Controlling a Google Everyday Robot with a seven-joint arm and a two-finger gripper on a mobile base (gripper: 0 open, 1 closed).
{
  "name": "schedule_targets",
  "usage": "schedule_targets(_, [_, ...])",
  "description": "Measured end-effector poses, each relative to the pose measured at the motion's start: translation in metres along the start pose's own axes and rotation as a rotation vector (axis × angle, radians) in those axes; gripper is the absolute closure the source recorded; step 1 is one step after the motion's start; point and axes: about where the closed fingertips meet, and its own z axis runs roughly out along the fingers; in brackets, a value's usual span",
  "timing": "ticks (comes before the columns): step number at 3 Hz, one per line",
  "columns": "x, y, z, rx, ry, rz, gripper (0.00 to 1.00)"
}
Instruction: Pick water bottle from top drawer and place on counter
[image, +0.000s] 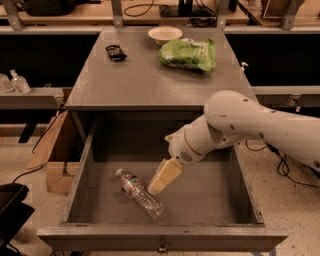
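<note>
The water bottle (139, 194) lies on its side on the floor of the open top drawer (160, 236), left of centre, with its white cap toward the back left. My gripper (161, 164) is inside the drawer, just right of and above the bottle. It is open and empty, and its lower finger (163, 177) points down at the bottle's middle. The white arm reaches in from the right over the drawer's right wall. The grey counter (145, 75) is above and behind the drawer.
On the counter are a white bowl (165, 34), a green bag (189, 54) and a small black object (116, 51). Two sanitizer bottles (15, 82) stand on the left bench. A cardboard box (55, 150) sits on the floor left of the drawer.
</note>
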Motion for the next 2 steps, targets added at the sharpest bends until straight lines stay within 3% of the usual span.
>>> schedule_targets(1, [-0.013, 0.016, 0.015, 0.065, 0.13, -0.052, 0.0])
schedule_targets(2, [-0.013, 0.016, 0.027, 0.12, 0.219, -0.054, 0.0])
